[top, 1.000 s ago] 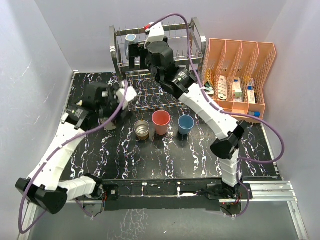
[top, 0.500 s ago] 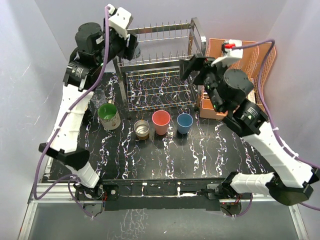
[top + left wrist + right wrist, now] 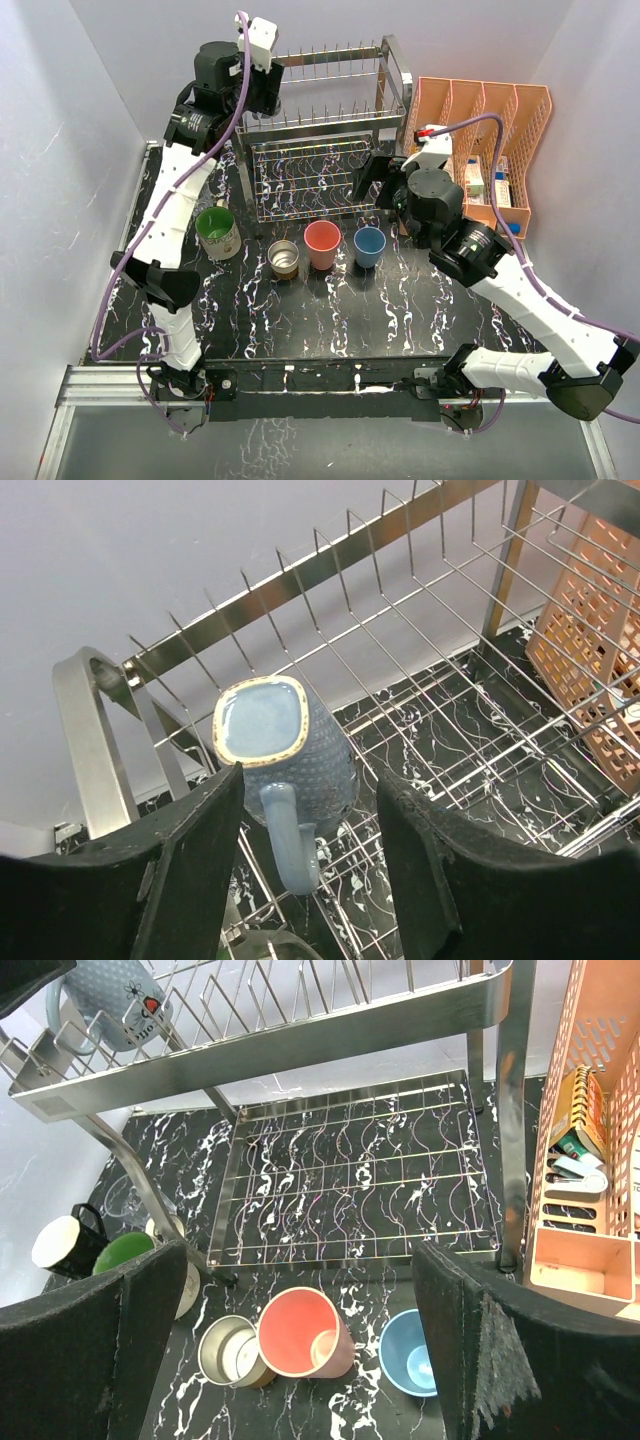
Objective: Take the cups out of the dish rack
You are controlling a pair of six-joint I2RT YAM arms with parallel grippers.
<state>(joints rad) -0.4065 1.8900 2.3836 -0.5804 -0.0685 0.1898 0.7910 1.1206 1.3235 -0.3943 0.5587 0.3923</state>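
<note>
Nearly done, by the look of it. The rack (image 3: 300, 1040) shows only one cup on it: the blue mug (image 3: 290, 750), upside down on the upper tier, handle pointing toward the left claw (image 3: 310, 778). That claw sits at the mug with one jaw on each side. The jaws are spread, and a gap shows on at least one side, so I judge it is not pinching the mug yet.

The lower tier, just ahead of the right claw (image 3: 300, 1250), holds nothing. That claw hangs with its jaws wide apart and empty.

Below and just ahead of the right claw, the unloaded cups stand on the table:
- pink tumbler (image 3: 300, 1330)
- blue tumbler (image 3: 410, 1355), to its right
- metal cup (image 3: 228, 1352), touching the pink tumbler's left side
- green mug (image 3: 125, 1255), further left
- dark mug (image 3: 60, 1242), beside the green one

What is left is to grip the blue mug, lift it clear of the prongs, and set it down with the others.
</note>
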